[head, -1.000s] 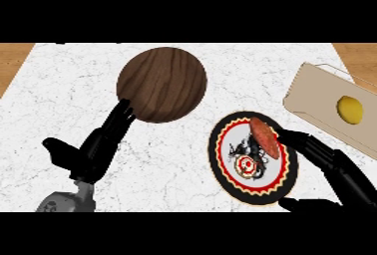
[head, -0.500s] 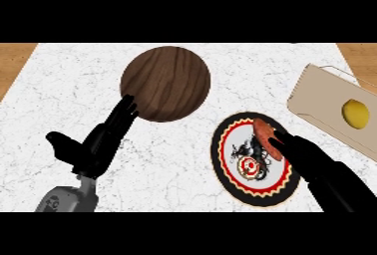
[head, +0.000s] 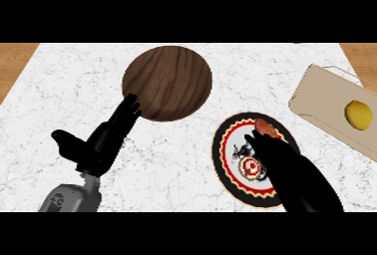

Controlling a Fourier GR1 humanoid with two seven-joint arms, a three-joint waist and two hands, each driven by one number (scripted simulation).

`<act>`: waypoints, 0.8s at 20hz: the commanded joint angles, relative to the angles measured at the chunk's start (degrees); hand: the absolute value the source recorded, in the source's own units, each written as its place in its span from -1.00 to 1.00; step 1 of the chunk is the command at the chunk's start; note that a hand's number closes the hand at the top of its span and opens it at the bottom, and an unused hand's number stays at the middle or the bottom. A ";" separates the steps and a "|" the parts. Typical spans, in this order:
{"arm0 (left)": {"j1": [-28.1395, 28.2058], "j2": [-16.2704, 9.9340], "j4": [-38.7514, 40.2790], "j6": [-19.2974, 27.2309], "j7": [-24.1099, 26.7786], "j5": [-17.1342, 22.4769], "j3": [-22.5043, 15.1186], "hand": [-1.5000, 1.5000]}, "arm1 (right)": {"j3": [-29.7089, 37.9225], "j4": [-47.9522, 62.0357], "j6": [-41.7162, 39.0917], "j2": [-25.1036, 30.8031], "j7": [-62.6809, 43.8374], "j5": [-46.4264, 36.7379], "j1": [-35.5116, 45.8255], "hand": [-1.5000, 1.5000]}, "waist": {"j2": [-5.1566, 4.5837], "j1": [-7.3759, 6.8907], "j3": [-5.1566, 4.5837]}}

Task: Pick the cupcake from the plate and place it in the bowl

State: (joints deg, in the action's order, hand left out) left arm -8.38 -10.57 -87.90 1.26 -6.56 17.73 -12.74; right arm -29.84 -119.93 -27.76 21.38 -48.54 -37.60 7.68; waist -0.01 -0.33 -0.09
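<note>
A brown cupcake (head: pixel 266 128) sits at the far edge of a round patterned plate (head: pixel 225 164) on the right of the counter. My right hand (head: pixel 283 164) lies over the plate's right half, its straight fingertips (head: pixel 256 141) reaching the cupcake's near side and hiding its lower part. A round dark wooden bowl (head: pixel 168 82) stands at the far middle. My left hand (head: pixel 95 144) rests open to the left, fingers up, their tips just by the bowl's near-left rim.
A beige tray (head: pixel 324 97) holding a yellow round fruit (head: pixel 358 113) sits at the right edge, close to the plate's far right. The counter top is white marble, with wooden strips at the far corners.
My right hand has moved left and forward over the plate, from the plate's right rim to the cupcake. The left hand has barely moved.
</note>
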 commanded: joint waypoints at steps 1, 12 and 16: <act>1.83 0.23 -1.49 -1.28 0.60 -0.58 0.08 0.00 | -0.62 1.91 -5.28 -5.96 -9.31 -0.28 3.42 -1.00 | 0.05 0.07 0.06; -3.32 3.36 1.12 0.50 -2.78 -2.71 2.48 0.00 | -0.26 14.77 -5.40 -6.26 -0.61 -6.08 2.16 -1.00 | -0.02 0.36 0.09; -1.81 3.33 -0.80 -2.02 -4.94 -2.45 3.81 0.00 | 1.47 10.85 -6.84 -5.49 2.34 -8.47 -1.07 -1.00 | 0.05 0.43 0.09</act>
State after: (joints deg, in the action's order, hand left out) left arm -7.90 -8.26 -88.67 -0.84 -8.27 15.49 -10.09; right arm -28.15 -107.70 -33.15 16.18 -46.60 -43.74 8.44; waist 0.01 -0.03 0.00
